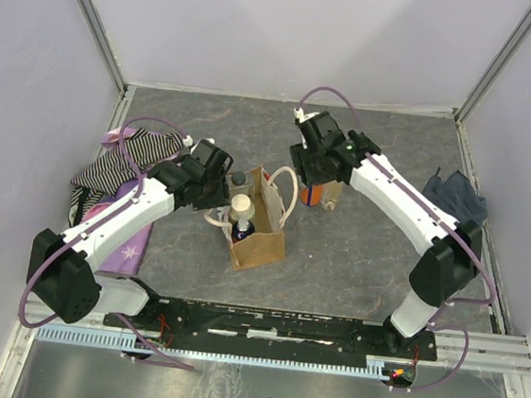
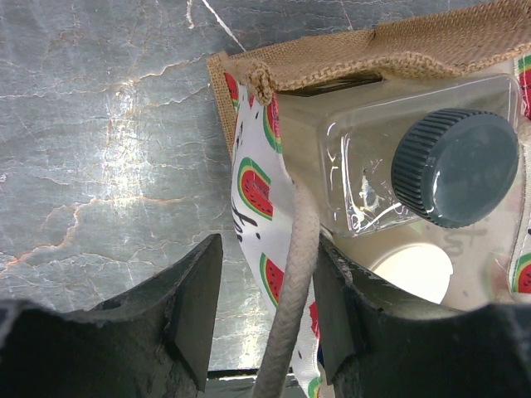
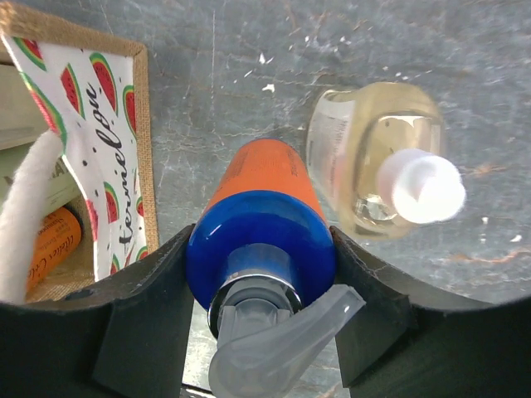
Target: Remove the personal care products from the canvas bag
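Pinching the orange-and-blue bottle (image 3: pixel 264 240) at its blue shoulder, the right gripper (image 3: pixel 261 319) stands it near the surface's middle beside the amber bottle (image 3: pixel 377 157); slick, rigid plastic. The left gripper (image 2: pixel 259 319) is spread around the soft canvas bag (image 1: pixel 261 225) handle (image 2: pixel 292 290).

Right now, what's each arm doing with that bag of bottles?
Right gripper shut on orange-and-blue bottle, beside amber bottle on table. Left gripper open, straddling bag wall and rope handle. Clear square bottle inside.

Grey marbled table (image 1: pixel 354 256) carrying canvas bag (image 1: pixel 263 242), amber bottle (image 3: pixel 377 157), striped and purple clothes (image 1: pixel 121 170), blue-grey cloth (image 1: pixel 456 195).
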`<state>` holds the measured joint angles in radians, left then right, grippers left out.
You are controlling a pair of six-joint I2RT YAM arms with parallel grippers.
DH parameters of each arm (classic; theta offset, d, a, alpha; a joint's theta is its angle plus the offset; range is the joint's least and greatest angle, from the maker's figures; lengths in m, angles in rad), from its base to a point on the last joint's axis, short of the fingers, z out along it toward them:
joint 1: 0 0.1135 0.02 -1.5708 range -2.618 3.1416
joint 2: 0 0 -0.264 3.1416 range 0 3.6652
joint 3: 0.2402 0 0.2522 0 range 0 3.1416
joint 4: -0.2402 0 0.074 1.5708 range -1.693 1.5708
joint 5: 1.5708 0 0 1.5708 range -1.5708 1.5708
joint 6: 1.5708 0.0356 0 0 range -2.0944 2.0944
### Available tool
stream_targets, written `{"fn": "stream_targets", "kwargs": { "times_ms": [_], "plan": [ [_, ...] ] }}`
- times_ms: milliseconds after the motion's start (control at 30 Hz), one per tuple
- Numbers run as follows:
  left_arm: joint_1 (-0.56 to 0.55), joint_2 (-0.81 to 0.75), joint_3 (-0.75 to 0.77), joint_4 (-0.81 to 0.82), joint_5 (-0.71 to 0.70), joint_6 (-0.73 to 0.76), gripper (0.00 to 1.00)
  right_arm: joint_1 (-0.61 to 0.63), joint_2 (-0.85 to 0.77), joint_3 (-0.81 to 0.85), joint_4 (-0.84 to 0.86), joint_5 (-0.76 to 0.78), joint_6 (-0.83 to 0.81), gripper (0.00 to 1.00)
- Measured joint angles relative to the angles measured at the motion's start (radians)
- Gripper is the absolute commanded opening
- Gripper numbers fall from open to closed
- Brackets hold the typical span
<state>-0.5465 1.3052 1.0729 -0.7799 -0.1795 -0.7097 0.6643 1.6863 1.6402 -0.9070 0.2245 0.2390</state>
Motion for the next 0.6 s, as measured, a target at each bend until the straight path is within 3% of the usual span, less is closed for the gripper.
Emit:
{"fn": "stream_targets", "kwargs": {
  "times_ms": [267, 433, 600],
  "plan": [
    [0.0, 0.0, -0.001, 0.001, 0.0, 0.0, 0.55, 0.0, 0.072, -0.08, 0.076, -0.053, 0.03, 0.38],
    [0.0, 0.0, -0.001, 0.001, 0.0, 0.0, 0.55, 0.0, 0.109, -0.097, 0.096, -0.071, 0.048, 0.75],
    [0.0, 0.0, -0.001, 0.002, 0.002, 0.0, 0.55, 0.0, 0.121, -0.1, 0.107, -0.072, 0.061, 0.87]
  ]
}}
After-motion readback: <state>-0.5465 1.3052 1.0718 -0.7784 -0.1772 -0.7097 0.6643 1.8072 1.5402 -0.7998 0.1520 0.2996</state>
